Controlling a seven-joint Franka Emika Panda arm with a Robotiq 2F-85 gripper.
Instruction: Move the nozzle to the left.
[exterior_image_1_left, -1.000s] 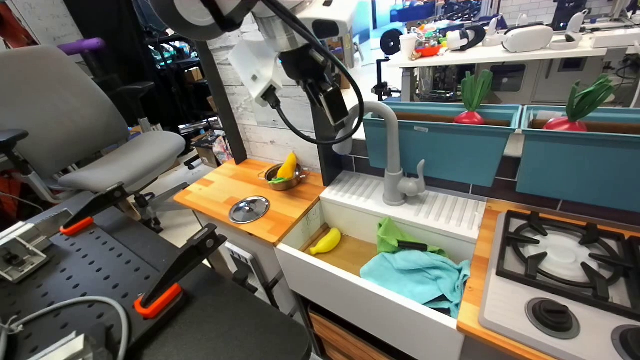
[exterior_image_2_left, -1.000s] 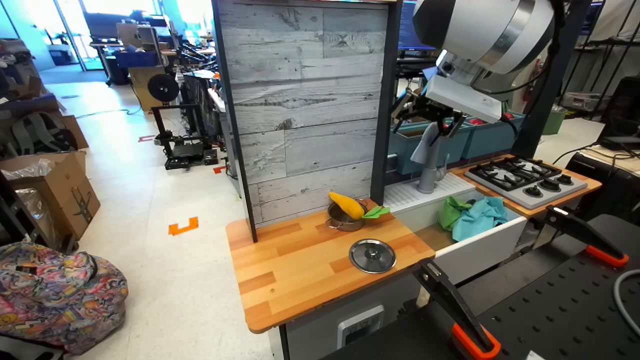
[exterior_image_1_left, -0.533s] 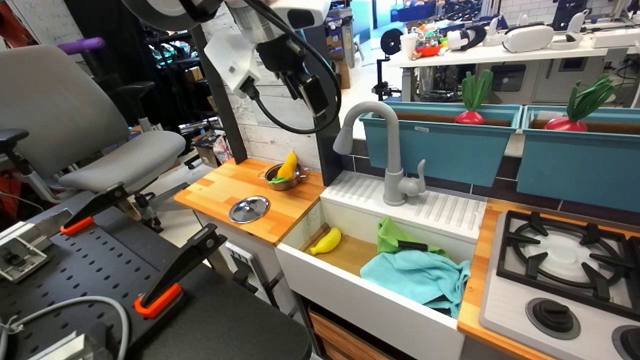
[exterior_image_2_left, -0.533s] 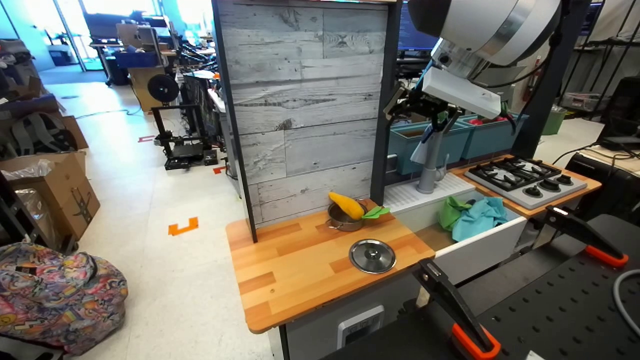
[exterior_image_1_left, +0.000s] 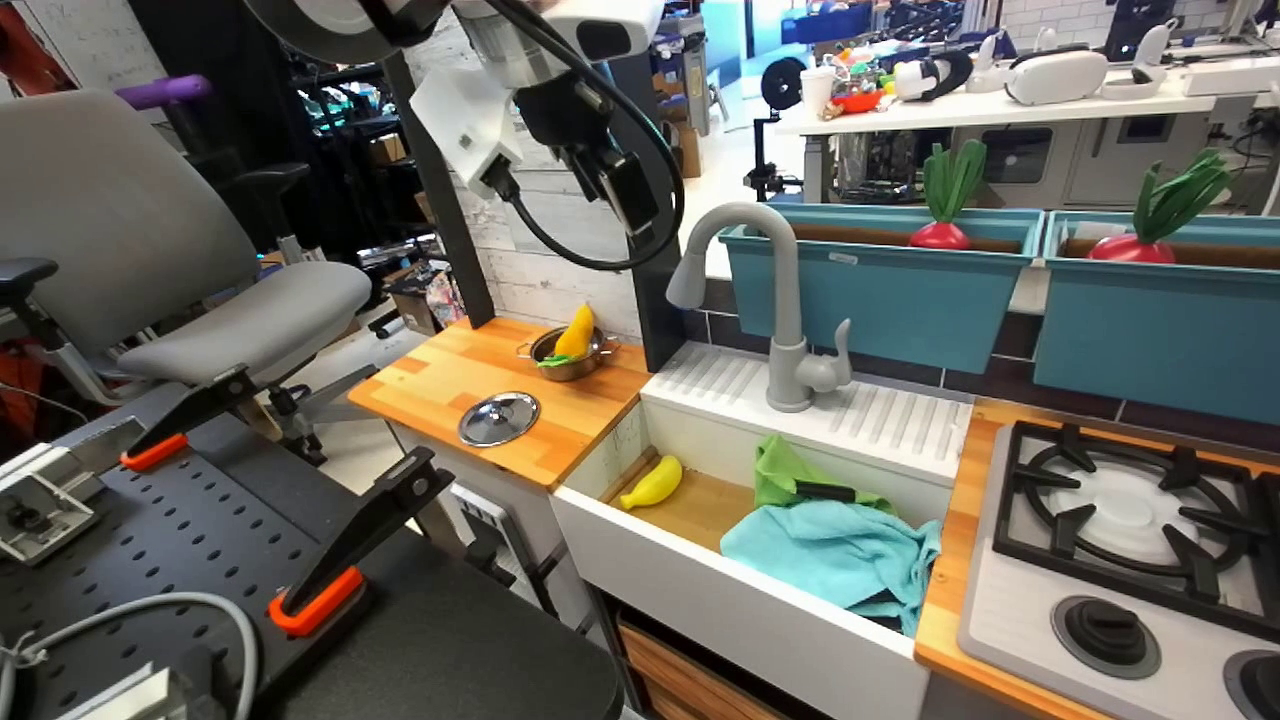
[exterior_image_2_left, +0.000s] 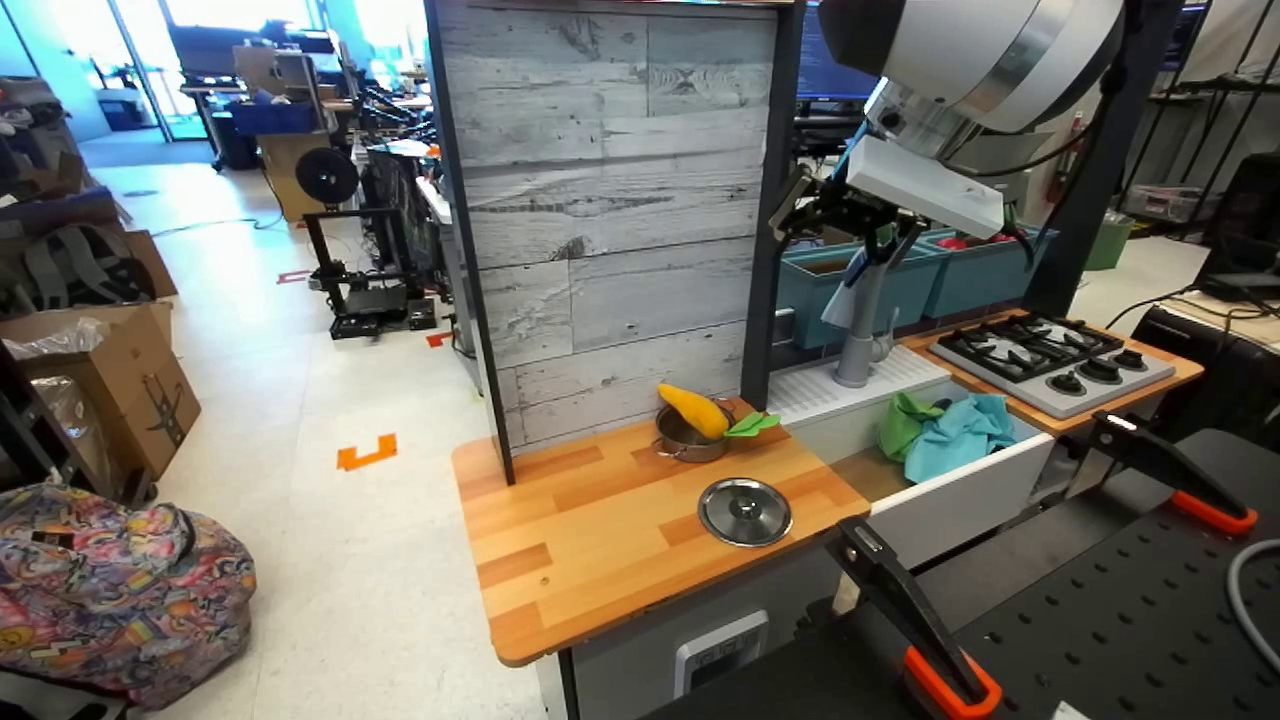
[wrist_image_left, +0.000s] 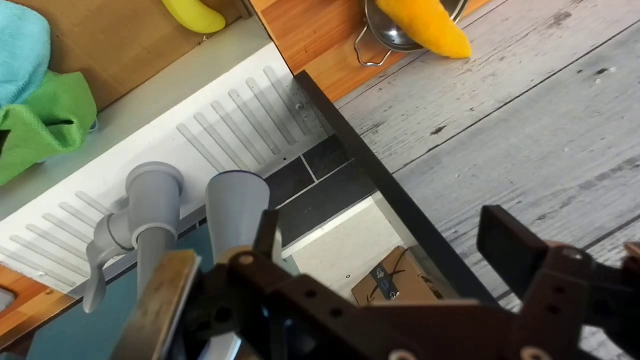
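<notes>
Since the frame of a second ago the arm (exterior_image_2_left: 980, 60) and its pincer (wrist_image_left: 382, 235) have drawn off from the nozzle (exterior_image_1_left: 787, 290) toward the grey plank wall (exterior_image_2_left: 610, 200); over the latest half second they have hardly shifted. The nozzle stands where it did.

The pincer is spread wide, its two fingers (wrist_image_left: 505, 245) well apart. Through the gap between them, in the wrist view, appear a dark post (wrist_image_left: 395, 190) and, farther off, a cardboard box (wrist_image_left: 405, 285).

Near the pincer stands the nozzle, upright on its stem and not touching: in an exterior view clear space lies between the two. Its spray head (wrist_image_left: 235, 210) hangs down on the pincer's side, just outside one finger in the wrist view; its lever (exterior_image_1_left: 843, 340) is on the side away from the pincer.

Below the pincer, the stem rises from a ribbed white draining board (exterior_image_1_left: 885, 420) along the sink (exterior_image_1_left: 740, 620). In the sink a yellow banana (exterior_image_1_left: 653, 482) lies toward the end on the pincer's side, with a green cloth (exterior_image_1_left: 785, 475) and a light blue cloth (exterior_image_1_left: 830, 550) farther from the pincer.

Also lower than the pincer, the wooden surface (exterior_image_1_left: 430, 370) bears a metal pot (exterior_image_1_left: 568, 372) with a yellow-orange vegetable (exterior_image_1_left: 576, 330) in it, and a round metal lid (exterior_image_1_left: 498, 418) lying flat near the pot. Beyond the nozzle from the pincer are two blue-green planters (exterior_image_1_left: 870, 300) with red roots (exterior_image_1_left: 940, 236), then a stove (exterior_image_1_left: 1010, 610).
</notes>
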